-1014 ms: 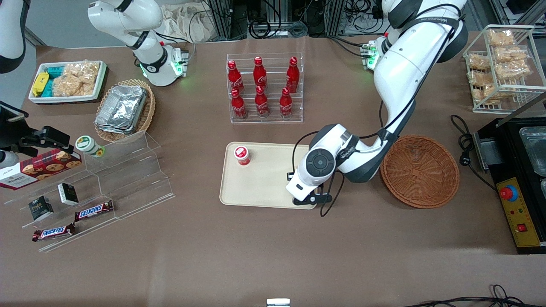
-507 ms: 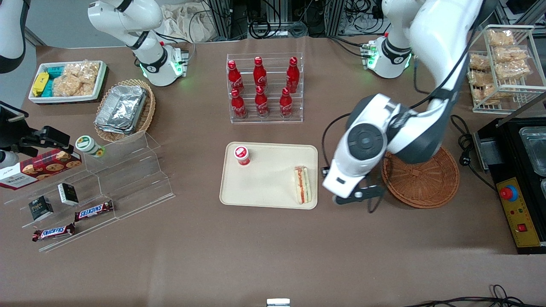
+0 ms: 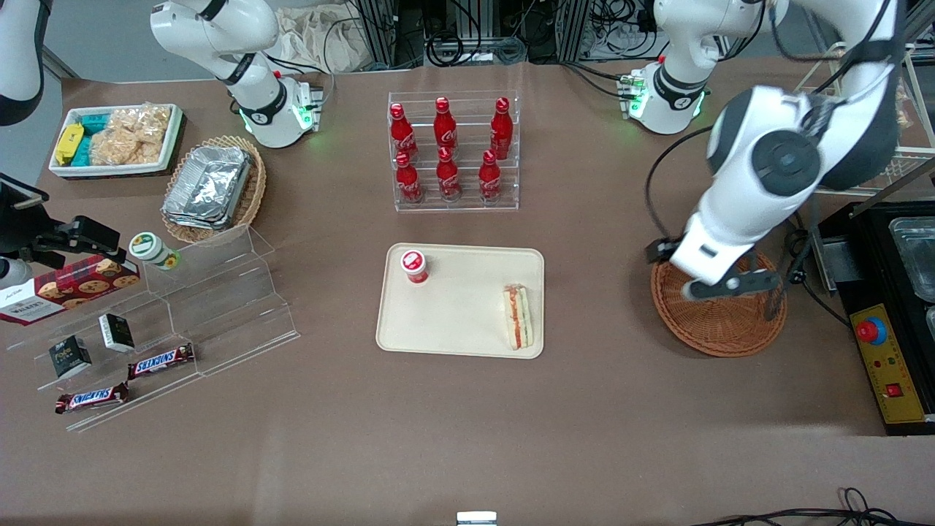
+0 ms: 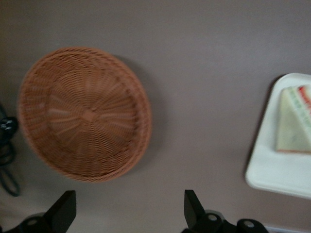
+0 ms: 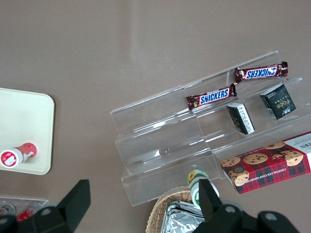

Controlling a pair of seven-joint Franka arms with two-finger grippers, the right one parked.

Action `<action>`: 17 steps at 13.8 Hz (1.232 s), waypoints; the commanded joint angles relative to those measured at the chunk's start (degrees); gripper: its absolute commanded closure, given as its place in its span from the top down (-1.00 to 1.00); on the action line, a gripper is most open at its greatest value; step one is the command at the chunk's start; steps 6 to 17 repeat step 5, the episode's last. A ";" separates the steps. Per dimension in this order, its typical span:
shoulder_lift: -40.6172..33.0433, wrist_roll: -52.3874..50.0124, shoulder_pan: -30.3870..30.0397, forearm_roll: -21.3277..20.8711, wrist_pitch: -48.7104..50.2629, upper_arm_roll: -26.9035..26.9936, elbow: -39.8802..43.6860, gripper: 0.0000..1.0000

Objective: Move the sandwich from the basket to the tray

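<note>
**Sandwich delivered, arm pulls clear**

Up and away goes the left arm: a second ago it was bent low over the tray, half a second ago it had lifted off to the tray's edge, and now its pincer (image 3: 730, 286) hangs over the basket (image 3: 719, 321), toward the working arm's end of the tabletop (image 3: 467, 424). Look at what it leaves: the sandwich (image 3: 518, 316) lies flat on the tray (image 3: 460, 332), tucked along the rim nearest the basket, filling stripe showing red and green. It was hidden under the arm a second ago; it has not shifted since it came into sight.

From the wrist camera the pincer's two fingers (image 4: 62, 209) stand wide apart with nothing between them. Empty-handed, no question. Below it the basket (image 4: 85, 114) shows bare wicker all the way across, and off to the side sits the sandwich (image 4: 294, 121) on the tray's corner (image 4: 272, 170).

A small red-capped bottle (image 3: 414, 266) shares the tray, well apart from the sandwich and upright.

My read: the placing is done. Sandwich out of the basket, resting inside the tray's rim, pincer released and withdrawn. Nothing left but for the arm to settle.
</note>
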State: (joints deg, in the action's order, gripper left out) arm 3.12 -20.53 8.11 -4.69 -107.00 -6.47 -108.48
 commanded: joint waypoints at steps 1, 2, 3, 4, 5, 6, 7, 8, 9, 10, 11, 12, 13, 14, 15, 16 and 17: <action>-5.49 10.57 -0.02 2.14 2.83 5.48 -2.89 1.00; -5.23 13.21 0.06 2.14 4.06 7.42 -1.40 1.00; -4.71 14.81 -0.02 2.32 5.64 8.66 1.23 1.00; -3.13 17.52 -0.02 2.75 8.27 9.62 4.13 1.00; -0.86 21.72 0.06 2.85 10.90 9.90 8.24 1.00; -0.86 21.72 0.06 2.85 10.90 9.90 8.24 1.00; -0.86 21.72 0.06 2.85 10.90 9.90 8.24 1.00; -0.86 21.72 0.06 2.85 10.90 9.90 8.24 1.00; -0.86 21.72 0.06 2.85 10.90 9.90 8.24 1.00; -0.86 21.72 0.06 2.85 10.90 9.90 8.24 1.00; -0.86 21.72 0.06 2.85 10.90 9.90 8.24 1.00; -0.86 21.72 0.06 2.85 10.90 9.90 8.24 1.00; -0.86 21.72 0.06 2.85 10.90 9.90 8.24 1.00; -0.86 21.72 0.06 2.85 10.90 9.90 8.24 1.00; -0.86 21.72 0.06 2.85 10.90 9.90 8.24 1.00; -0.86 21.72 0.06 2.85 10.90 9.90 8.24 1.00; -0.86 21.72 0.06 2.85 10.90 9.90 8.24 1.00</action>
